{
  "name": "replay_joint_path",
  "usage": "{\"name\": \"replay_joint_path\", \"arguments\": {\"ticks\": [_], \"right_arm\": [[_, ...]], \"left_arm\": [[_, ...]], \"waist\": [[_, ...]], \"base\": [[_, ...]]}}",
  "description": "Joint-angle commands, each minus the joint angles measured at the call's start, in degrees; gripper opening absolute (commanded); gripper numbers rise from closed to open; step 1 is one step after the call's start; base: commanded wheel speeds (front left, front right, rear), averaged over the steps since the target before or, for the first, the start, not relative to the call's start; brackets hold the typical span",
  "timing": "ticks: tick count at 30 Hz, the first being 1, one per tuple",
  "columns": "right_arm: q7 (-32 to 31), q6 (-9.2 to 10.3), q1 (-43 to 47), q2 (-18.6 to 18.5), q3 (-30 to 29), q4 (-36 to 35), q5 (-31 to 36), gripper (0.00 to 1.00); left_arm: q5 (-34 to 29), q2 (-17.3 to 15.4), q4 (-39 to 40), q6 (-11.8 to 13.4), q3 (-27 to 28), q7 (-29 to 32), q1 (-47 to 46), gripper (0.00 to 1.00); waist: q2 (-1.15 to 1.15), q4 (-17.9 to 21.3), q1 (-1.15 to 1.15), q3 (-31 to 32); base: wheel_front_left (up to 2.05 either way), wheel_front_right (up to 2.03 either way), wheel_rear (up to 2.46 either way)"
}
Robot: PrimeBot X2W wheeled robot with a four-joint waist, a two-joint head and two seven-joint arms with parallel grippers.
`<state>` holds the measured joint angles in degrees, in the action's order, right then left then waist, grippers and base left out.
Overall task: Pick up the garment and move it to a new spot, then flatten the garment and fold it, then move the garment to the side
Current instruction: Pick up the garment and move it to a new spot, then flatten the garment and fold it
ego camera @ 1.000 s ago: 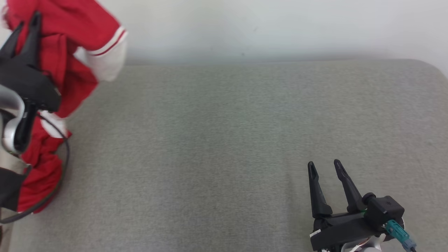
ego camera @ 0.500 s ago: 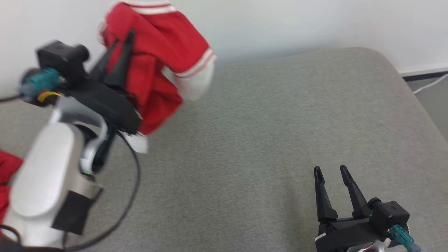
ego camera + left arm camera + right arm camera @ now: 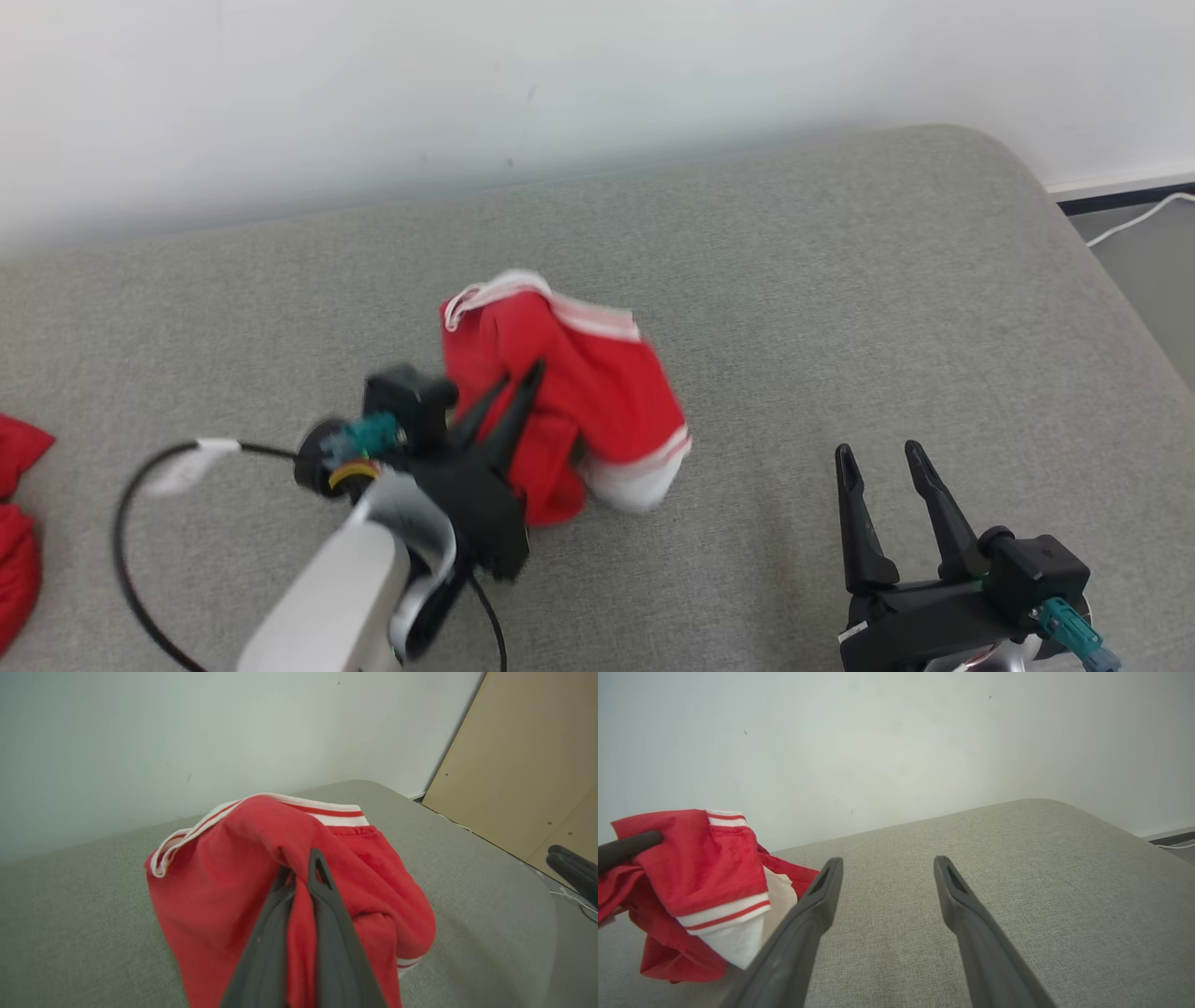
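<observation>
Left gripper (image 3: 521,374) pinched shut on the red garment (image 3: 607,392) — cloth bunched around its tips.

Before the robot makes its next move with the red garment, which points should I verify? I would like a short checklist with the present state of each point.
1. Left gripper has its jaws shut on the garment: ok.
2. Right gripper has its jaws open and holds nothing: ok.
3. Garment is over the grey surface, away from its edges: ok.
4. Garment lies flat, ready for folding: not ok, it is bunched.
5. Garment's lower part rests on the surface: cannot tell.
6. The other red cloth is apart from the garment: ok.
</observation>
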<state>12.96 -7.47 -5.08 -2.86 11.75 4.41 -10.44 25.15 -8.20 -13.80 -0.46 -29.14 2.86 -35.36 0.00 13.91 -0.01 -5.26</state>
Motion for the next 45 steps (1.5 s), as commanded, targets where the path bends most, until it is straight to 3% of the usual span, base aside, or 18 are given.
{"name": "replay_joint_path", "arguments": {"ticks": [1, 11, 12, 13, 19, 32, 45], "right_arm": [[-0.16, -0.04, 0.54, -0.03, 0.14, -0.37, 0.41, 1.00], [-0.82, -0.04, -0.35, -0.03, 0.62, -0.78, 0.63, 1.00], [-0.88, -0.04, -0.26, -0.04, 0.58, -0.76, 0.66, 1.00], [-0.95, -0.04, -0.15, -0.03, 0.54, -0.81, 0.70, 1.00], [-1.18, -0.04, 0.73, -0.03, 0.37, -0.82, 0.71, 1.00], [-1.40, -0.04, 1.43, -0.03, 0.36, -1.20, 0.33, 1.00], [-1.33, -0.04, 2.40, -0.03, -0.66, -1.37, -0.06, 1.00]], "left_arm": [[-0.22, 0.31, -1.20, -0.47, -0.55, -0.96, 1.34, 0.00], [-0.07, 2.58, -11.93, -2.01, -4.30, -5.60, 4.59, 0.00], [-0.12, 2.74, -12.90, -2.10, -4.58, -5.99, 4.78, 0.44], [-0.14, 2.88, -13.58, -2.22, -4.92, -6.40, 5.04, 1.00], [0.52, 3.76, -15.03, -1.65, -5.65, -8.85, 5.79, 1.00], [0.44, 2.06, -6.42, 0.88, -4.97, -7.45, 5.11, 1.00], [0.84, -1.33, 2.38, 5.14, -6.04, -5.28, 16.18, 1.00]], "waist": [[0.00, -0.53, 0.01, -0.19], [0.00, -2.42, 0.01, -0.59], [0.00, -2.62, 0.01, -0.53], [0.00, -2.81, 0.01, -0.47], [0.00, -4.18, 0.01, 0.20], [0.00, -5.68, 0.01, 1.04], [0.00, -6.47, 0.01, 1.17]], "base": [[0.00, 0.00, 0.00], [0.00, 0.00, 0.00], [0.00, 0.00, 0.00], [0.00, 0.00, 0.00], [0.00, 0.00, 0.00], [0.00, 0.00, 0.00], [0.00, 0.00, 0.00]]}}
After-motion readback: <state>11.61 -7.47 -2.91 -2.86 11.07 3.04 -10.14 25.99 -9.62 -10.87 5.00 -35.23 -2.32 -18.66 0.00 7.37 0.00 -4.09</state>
